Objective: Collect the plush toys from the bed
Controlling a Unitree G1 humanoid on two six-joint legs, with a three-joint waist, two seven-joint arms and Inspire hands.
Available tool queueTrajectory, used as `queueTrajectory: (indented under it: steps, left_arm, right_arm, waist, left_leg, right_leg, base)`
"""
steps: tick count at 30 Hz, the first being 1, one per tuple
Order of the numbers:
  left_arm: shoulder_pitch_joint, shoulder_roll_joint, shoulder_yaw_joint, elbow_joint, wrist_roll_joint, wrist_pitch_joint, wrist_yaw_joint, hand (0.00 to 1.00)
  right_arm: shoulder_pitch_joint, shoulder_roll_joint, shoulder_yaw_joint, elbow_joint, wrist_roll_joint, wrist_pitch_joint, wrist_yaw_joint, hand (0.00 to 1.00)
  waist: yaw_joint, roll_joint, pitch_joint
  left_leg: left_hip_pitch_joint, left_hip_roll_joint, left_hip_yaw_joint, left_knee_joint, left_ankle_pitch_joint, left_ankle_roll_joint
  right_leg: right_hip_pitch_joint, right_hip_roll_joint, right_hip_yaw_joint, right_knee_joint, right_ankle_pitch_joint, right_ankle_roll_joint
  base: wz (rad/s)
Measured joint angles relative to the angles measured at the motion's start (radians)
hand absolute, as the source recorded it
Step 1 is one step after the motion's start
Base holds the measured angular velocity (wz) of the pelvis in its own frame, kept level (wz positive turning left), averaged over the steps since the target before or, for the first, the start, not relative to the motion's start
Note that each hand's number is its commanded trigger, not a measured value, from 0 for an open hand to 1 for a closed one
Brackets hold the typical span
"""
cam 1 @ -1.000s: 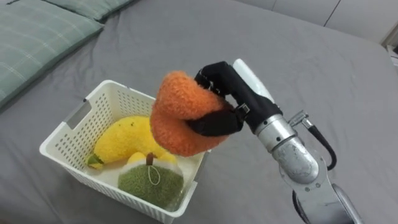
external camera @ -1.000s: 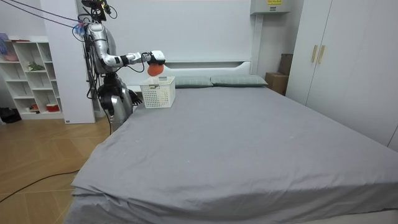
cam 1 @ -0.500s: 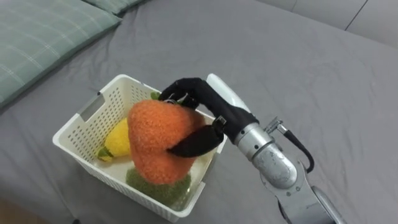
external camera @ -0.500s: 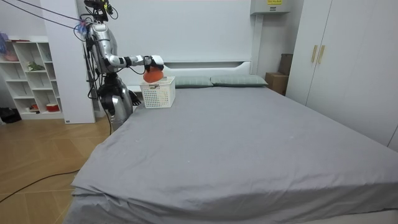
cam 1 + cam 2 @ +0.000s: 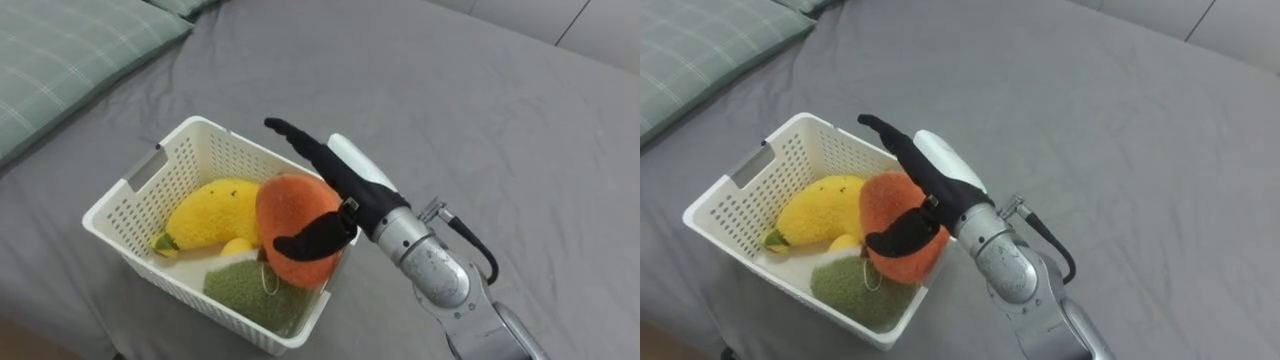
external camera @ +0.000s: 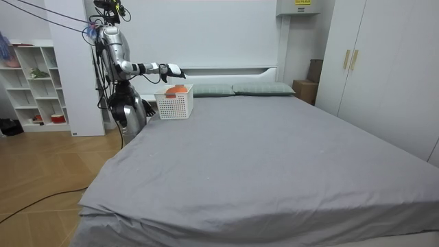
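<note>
Where orange toy rests, yellow toy lies beside.

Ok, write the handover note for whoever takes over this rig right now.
Right hand: open, fingers straight, over the right side of the basket, thumb lying across the orange toy.
Toys: the orange toy, yellow toy and green toy are all in the white basket, which sits on the bed.
Done: three toys are in.
Left: lift the hand clear, then check the bed for more.
</note>
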Motion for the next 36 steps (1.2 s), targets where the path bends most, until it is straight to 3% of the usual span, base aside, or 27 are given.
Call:
queueTrajectory:
  steps: [16, 27, 29, 31, 34, 36]
  left_arm:
    - [-0.001, 0.000, 0.000, 0.000, 0.000, 0.000, 0.000, 0.00]
    - [0.004, 0.000, 0.025, 0.000, 0.021, -0.005, 0.001, 0.00]
    - [0.010, -0.003, 0.026, 0.000, 0.020, -0.007, 0.003, 0.00]
    - [0.010, -0.008, 0.030, -0.002, 0.021, -0.008, 0.004, 0.00]
    - [0.010, -0.016, 0.031, -0.004, 0.020, -0.011, 0.010, 0.00]
    - [0.013, -0.022, 0.031, -0.002, 0.018, -0.012, 0.012, 0.00]
  right_arm:
    - [0.000, -0.001, 0.000, 0.000, 0.006, 0.000, -0.039, 0.00]
    - [0.013, -0.007, -0.057, 0.000, 0.233, -0.015, -0.087, 0.00]
    - [0.036, -0.007, -0.119, 0.000, 0.265, -0.035, -0.105, 0.00]
    - [0.057, -0.007, -0.162, 0.000, 0.289, -0.049, -0.133, 0.00]
    - [0.069, -0.009, -0.206, -0.001, 0.333, -0.065, -0.174, 0.00]
    - [0.069, -0.010, -0.238, -0.001, 0.349, -0.069, -0.190, 0.00]
  waist:
    - [0.000, 0.000, -0.0008]
    - [-0.031, 0.002, 0.0002]
    - [-0.038, 0.011, 0.0059]
    - [-0.045, 0.022, 0.0063]
    - [-0.069, 0.048, 0.0001]
    - [-0.094, 0.067, -0.0103]
  left_leg:
    - [-0.001, -0.002, -0.011, 0.003, 0.000, 0.000]
    - [0.004, -0.002, -0.002, 0.004, 0.000, 0.000]
    - [0.014, -0.002, 0.005, 0.001, 0.000, 0.000]
    - [0.017, -0.002, 0.008, 0.001, -0.001, 0.001]
    - [0.020, -0.001, 0.020, 0.001, -0.001, 0.002]
    - [0.033, 0.001, 0.038, -0.002, -0.001, 0.002]
  right_leg:
    - [0.007, -0.001, -0.006, -0.004, 0.000, 0.000]
    - [0.011, 0.000, 0.006, -0.011, 0.000, 0.000]
    - [0.018, -0.001, 0.014, -0.011, 0.001, 0.001]
    - [0.019, -0.001, 0.021, -0.011, 0.002, 0.003]
    - [0.018, -0.001, 0.029, -0.010, 0.002, 0.004]
    - [0.019, 0.000, 0.039, -0.009, 0.002, 0.004]
  base:
    - [0.01]
    - [-0.01]
    - [-0.08]
    - [-0.06]
    - [-0.11]
    - [-0.15]
